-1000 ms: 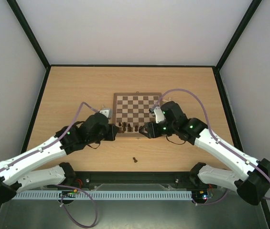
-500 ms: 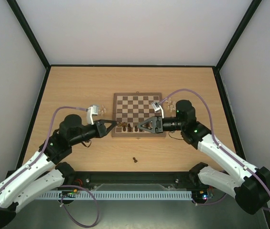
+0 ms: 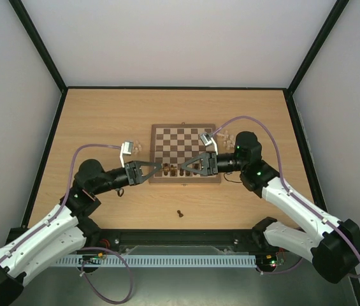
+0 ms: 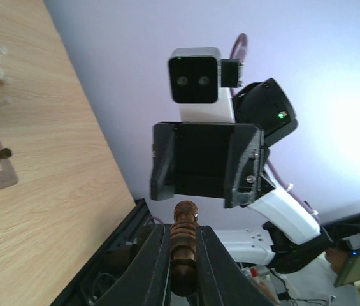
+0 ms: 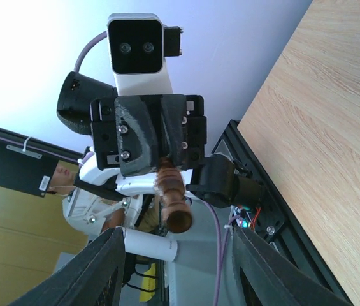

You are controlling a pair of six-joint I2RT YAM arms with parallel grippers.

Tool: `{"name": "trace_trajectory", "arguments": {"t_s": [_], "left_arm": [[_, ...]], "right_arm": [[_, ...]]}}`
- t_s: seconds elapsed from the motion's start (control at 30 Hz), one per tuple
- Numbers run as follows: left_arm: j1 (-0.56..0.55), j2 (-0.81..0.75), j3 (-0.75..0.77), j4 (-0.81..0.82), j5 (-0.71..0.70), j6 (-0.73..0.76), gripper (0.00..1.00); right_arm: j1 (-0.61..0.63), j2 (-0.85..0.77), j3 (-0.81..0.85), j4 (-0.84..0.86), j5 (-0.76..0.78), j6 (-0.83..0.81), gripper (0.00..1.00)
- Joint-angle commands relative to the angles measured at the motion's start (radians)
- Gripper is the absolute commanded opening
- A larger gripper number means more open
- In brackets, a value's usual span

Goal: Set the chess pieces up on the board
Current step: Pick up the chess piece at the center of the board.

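Only my wrist cameras settle who holds what. The left one shows my left jaws pinching a dark piece (image 4: 183,245) lengthwise, its base pointing at the right wrist's camera (image 4: 194,75) straight across. The right one shows that piece from the other side, jutting out of the left jaws. My right jaws stand spread, their fingers (image 5: 111,258) wide apart at the bottom of the picture and clear of the piece.

From above the held piece cannot be made out. There the two sets of jaws meet almost tip to tip over the near edge of the board (image 3: 185,143), and they cover part of the dark row (image 3: 173,171) standing there. Pale pieces (image 3: 226,136) sit on the desk (image 3: 103,121) just beside the board's right edge. A stray piece (image 3: 180,213), dark, stands alone nearer my bases. A purple cable (image 3: 256,124) arches over the right arm.

A second ago both arms were folded low, jaws angled down at the board's near edge. Now they reach out level, facing each other. The stray piece has not moved.
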Motion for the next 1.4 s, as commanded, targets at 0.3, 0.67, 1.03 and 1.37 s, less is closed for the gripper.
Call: {"name": "trace_trajectory", "arguments": {"t_s": [0.3,0.67,1.03,1.37], "left_arm": [[0.007,0.048,-0.03,0.244,0.07,-0.097,0.02],[0.007,0.077,-0.028,0.244,0.064,-0.084,0.02],[0.007,0.096,-0.026,0.247,0.061,-0.08,0.02],[0.007,0.106,-0.025,0.23,0.053,-0.07,0.02]], "right_arm": [[-0.003,0.006,0.045,0.053,-0.046,0.029,0.43],[0.012,0.018,0.067,0.045,-0.058,0.026,0.43],[0.052,0.047,0.095,-0.001,-0.042,-0.017,0.37],[0.057,0.044,0.105,-0.054,-0.02,-0.05,0.13]]}}
